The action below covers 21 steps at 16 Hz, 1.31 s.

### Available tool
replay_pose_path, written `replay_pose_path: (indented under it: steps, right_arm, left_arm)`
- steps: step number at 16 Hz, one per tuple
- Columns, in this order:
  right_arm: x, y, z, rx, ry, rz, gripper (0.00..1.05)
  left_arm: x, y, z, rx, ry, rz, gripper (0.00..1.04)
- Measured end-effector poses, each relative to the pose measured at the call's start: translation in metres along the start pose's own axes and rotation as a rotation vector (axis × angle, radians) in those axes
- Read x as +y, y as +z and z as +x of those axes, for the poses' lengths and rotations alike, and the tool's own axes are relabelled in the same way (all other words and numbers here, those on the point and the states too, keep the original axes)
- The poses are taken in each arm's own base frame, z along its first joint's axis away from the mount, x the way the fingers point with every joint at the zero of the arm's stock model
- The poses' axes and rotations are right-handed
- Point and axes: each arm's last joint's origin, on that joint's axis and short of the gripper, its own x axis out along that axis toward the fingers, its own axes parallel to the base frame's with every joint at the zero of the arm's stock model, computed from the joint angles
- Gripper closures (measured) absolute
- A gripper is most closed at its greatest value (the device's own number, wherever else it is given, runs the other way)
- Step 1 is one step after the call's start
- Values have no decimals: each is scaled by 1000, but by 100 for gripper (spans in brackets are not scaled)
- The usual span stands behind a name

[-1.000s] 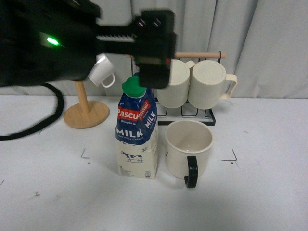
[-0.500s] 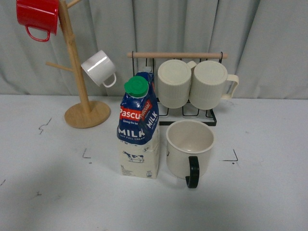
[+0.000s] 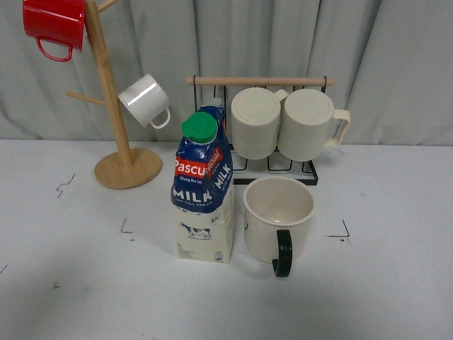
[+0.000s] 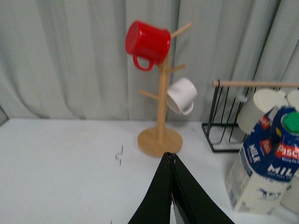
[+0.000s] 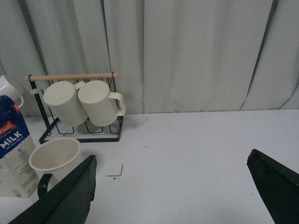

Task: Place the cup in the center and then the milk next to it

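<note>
The cup [image 3: 278,215] stands upright on the white table [image 3: 396,283], inside the patch framed by the small black corner marks [image 3: 341,231], with its black handle turned toward the robot; this looks like the central spot the task asks for. The milk carton [image 3: 203,190] stands upright just beside the cup, on the side of the robot's left arm, a narrow gap between them, its green cap [image 3: 199,127] screwed on and its printed face to the front. Both stand free, with nothing gripping them, so both placements look done and the arrangement reads as a finished one. The cup is open at the top and its cream inside shows empty. The carton is sealed, so what it holds cannot be seen. Behind them, two ribbed mugs [image 3: 282,125] hang on their sides on a black wire rack [image 3: 282,164] under a wooden bar; their insides face away. On the wooden mug tree [image 3: 112,106] a red mug [image 3: 54,25] and a small white mug [image 3: 145,101] hang tipped over on the branches, which would let them drain and keeps them off the table. Neither arm shows in the front view. In the left wrist view the left gripper [image 4: 172,189] has its black fingers pressed together with nothing between them, held well back from the carton. In the right wrist view the right gripper [image 5: 170,189] has its fingers spread wide apart and empty, over bare table beside the cup.
</note>
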Motion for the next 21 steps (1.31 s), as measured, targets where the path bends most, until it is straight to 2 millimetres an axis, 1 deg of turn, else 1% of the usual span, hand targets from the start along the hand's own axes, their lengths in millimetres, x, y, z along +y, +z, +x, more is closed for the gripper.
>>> replay_pose_path:
  steps: [1,14,16,18,21]
  right_arm:
    - [0,0,0,0,0,0,6]
    - [0,0,0,0,0,0,6]
    - [0,0,0,0,0,0,6]
    - [0,0,0,1,0,0,6]
    - [0,0,0,2,0,0,6]
  left_arm:
    - [0,-6,-2,22,0,0,103]
    - [0,-5,-19,9,0,0,103]
    - [0,-11,-25,68,-2,0,103]
    - [0,-5,-29,1,0,0,103]
    - [0,-8,-29,20,1,0,103]
